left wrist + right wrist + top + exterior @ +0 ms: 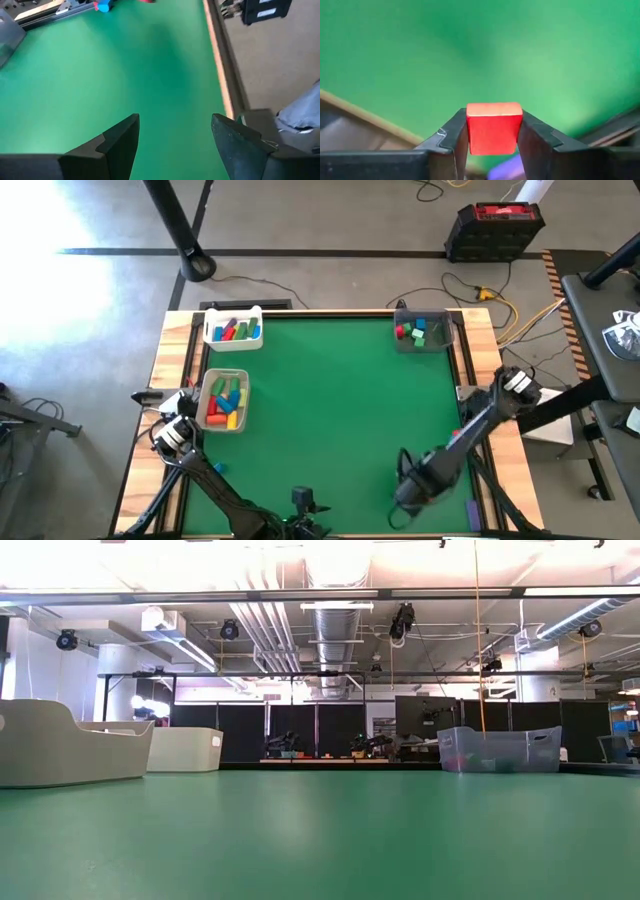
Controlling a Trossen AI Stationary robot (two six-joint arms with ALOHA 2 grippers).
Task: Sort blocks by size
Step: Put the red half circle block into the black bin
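Right gripper (pixel 494 145): at the near right of the green table (pixel 330 420), low over the mat near its front edge, jaws closed on a small red block (pixel 494 127) that sits squarely between the two fingertips; a purple block (pixel 473 513) lies just beside it on the table's right edge strip. Left gripper (pixel 175 137): at the near left of the table, well in from the left edge, jaws spread wide with nothing between them and bare mat below; a blue block (pixel 103 6) shows beyond it by the rail. Beige tray (pixel 225 400): left side of the table, well beyond and to the left of the left gripper, holding longer blocks in red, green, yellow and blue, lying mixed. White tray (pixel 233 328): far left corner, just beyond the beige tray, holding blocks in red, green, blue and yellow. Clear bin (pixel 424 330): far right corner, well apart from both trays, holding a few small blocks, red, green and blue. Centre of the mat: plain green from the level view, the two trays at left and the clear bin at right seen against the room behind. Black case (pixel 497 230): on the floor beyond the far right corner, red panel on its top.
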